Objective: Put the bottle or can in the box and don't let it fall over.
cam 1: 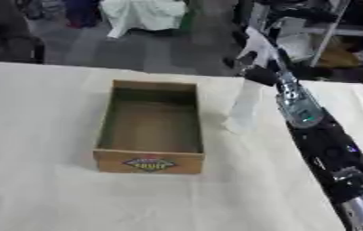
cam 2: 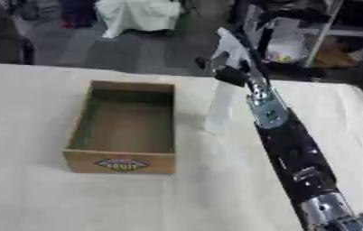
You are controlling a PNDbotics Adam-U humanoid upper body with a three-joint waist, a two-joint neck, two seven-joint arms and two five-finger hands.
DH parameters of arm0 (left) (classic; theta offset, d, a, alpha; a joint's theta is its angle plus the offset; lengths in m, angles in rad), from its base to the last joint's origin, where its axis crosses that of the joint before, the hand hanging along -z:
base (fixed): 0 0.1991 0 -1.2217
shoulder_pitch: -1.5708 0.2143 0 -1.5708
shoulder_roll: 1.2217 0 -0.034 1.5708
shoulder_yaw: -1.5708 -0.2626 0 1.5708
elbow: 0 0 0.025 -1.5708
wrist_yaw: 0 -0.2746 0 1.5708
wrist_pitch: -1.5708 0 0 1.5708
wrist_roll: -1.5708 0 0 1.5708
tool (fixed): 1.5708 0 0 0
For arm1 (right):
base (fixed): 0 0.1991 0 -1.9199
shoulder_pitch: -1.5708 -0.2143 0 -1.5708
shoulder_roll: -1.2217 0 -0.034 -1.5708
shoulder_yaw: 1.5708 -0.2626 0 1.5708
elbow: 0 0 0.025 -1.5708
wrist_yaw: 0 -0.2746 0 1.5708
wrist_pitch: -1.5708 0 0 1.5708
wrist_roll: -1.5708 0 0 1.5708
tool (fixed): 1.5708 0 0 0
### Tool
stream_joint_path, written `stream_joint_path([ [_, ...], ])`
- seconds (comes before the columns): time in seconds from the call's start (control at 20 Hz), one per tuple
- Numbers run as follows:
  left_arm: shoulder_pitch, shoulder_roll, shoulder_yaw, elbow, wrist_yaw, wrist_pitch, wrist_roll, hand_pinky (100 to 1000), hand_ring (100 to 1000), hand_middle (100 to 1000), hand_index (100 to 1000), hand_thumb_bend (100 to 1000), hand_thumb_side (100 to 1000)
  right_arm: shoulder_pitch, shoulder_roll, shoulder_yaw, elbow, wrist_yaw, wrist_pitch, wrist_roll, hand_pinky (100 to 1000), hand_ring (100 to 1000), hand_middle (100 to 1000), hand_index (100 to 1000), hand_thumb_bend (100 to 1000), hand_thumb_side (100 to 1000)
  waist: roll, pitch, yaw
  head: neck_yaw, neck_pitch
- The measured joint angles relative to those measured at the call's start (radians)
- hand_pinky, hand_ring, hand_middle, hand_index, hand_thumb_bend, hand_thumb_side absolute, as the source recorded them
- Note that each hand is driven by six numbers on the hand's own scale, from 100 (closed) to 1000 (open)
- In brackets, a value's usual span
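An open brown box point(cam 1: 105, 116) with a label on its front wall sits on the white-covered table, and nothing lies inside it. Just right of the box a pale, see-through bottle point(cam 1: 244, 106) stands upright with its base on the cloth. My right arm reaches up from the lower right corner. My right hand point(cam 1: 260, 74) is at the bottle's top, its dark fingers curled round the neck. The bottle's white spray head shows above the hand. My left hand shows in neither view.
The white tablecloth point(cam 1: 50, 189) spreads wide in front of and to the left of the box. Beyond the table's far edge are a shelf frame point(cam 1: 327, 31), a white draped object point(cam 1: 141, 13) and dark clutter on the floor.
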State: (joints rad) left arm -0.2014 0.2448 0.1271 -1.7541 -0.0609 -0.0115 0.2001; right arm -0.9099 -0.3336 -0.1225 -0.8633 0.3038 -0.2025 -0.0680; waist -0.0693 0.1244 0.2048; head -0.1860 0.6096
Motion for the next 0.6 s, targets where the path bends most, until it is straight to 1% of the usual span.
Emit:
stream_joint_path([
  [0.25,0.000,0.000,0.000,0.000,0.000,0.000,0.000,735,777,675,845,508,749,-0.009,0.003,0.001,-0.005,-0.002,-0.002,0.009,648,804,834,964,654,437,0.000,0.000,0.004,0.000,0.000],
  [0.4,0.000,0.000,0.000,0.000,0.000,0.000,0.000,736,776,675,845,508,749,-0.015,0.003,0.004,-0.006,-0.006,-0.002,0.016,637,785,798,940,632,380,-0.001,0.000,0.005,-0.001,-0.001],
  [0.5,0.000,0.000,0.000,0.000,0.000,0.000,0.000,736,776,674,845,509,749,-0.015,0.002,0.007,-0.008,-0.010,-0.003,0.022,625,757,754,883,600,321,-0.002,0.000,0.005,-0.001,-0.003],
  [0.6,0.000,0.000,0.000,0.000,0.000,0.000,0.000,736,776,674,845,509,749,-0.015,0.001,0.007,-0.010,-0.011,-0.003,0.028,612,723,685,815,573,267,-0.003,0.000,0.006,-0.001,-0.005],
])
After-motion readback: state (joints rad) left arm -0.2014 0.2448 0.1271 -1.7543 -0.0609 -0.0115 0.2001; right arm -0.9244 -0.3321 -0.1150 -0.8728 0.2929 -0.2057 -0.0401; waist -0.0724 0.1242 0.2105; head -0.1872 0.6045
